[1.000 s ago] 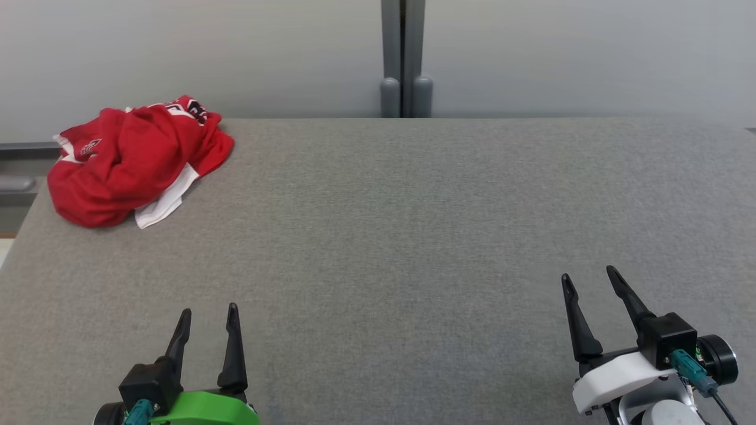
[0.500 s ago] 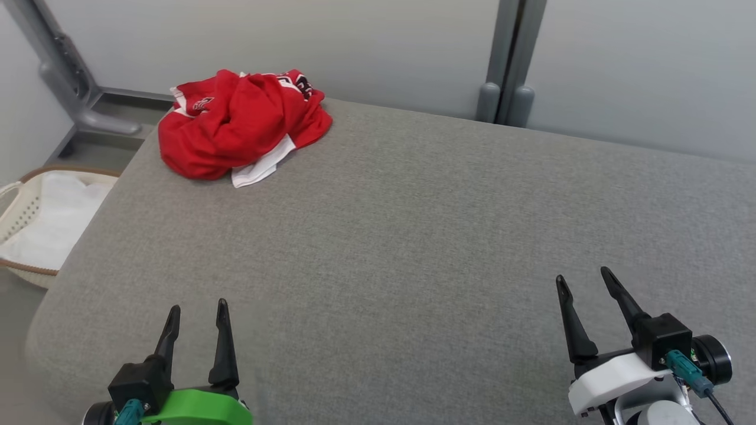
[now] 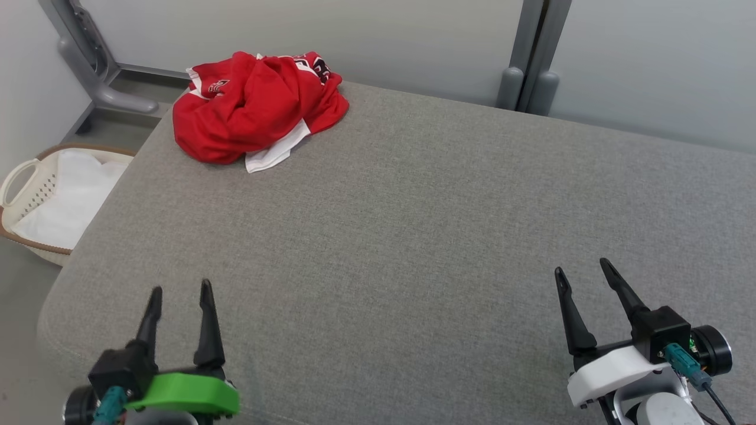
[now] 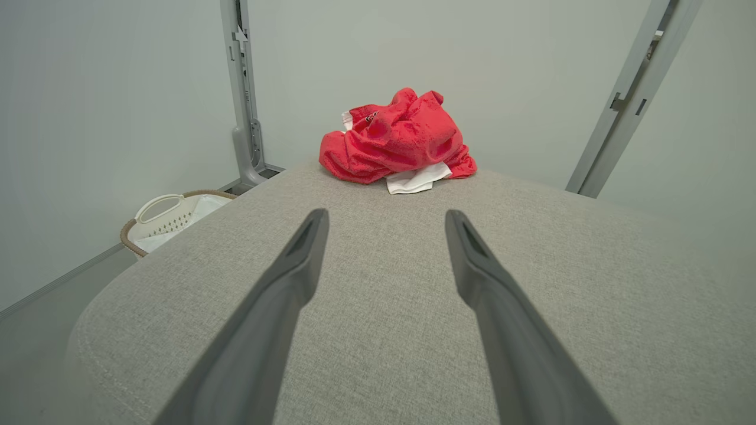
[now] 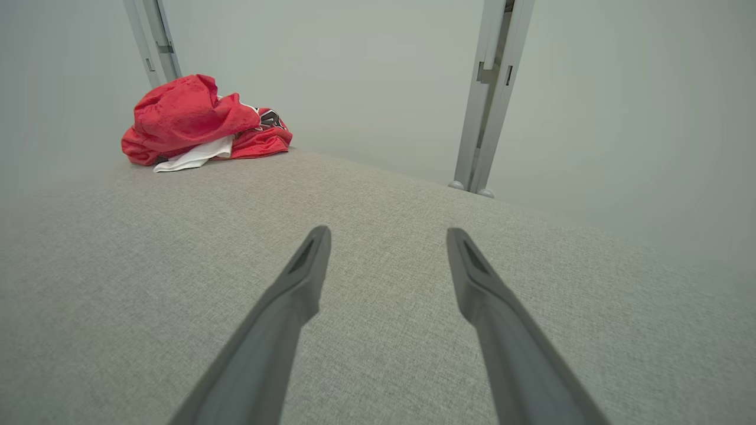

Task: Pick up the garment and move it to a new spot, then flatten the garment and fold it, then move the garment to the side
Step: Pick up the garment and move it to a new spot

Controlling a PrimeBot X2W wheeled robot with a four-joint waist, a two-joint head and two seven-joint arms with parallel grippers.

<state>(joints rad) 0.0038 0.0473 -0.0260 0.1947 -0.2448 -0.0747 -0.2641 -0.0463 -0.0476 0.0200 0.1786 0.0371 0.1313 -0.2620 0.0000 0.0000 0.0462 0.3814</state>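
Red fabric with a bit of white trim, all scrunched into a heap: that's the garment [image 3: 254, 109]. It sits well ahead of the left gripper [image 3: 181, 286], pretty much straight out along its fingers, and far ahead and off to the left of the right gripper [image 3: 582, 265]. Both sets of jaws are spread wide with nothing between them, low over the grey padded top [image 3: 413, 236].

My guess is it'll handle like any thin jersey: light, floppy, zero stiffness, maybe a little slick. I'd pinch deep into a raised fold on top of the pile. The white flap poking out on the side nearest the jaws looks tempting, but probably just drags one layer. It's also close to the corner above the basket [image 3: 44, 177], so a sloppy tug could send it over.
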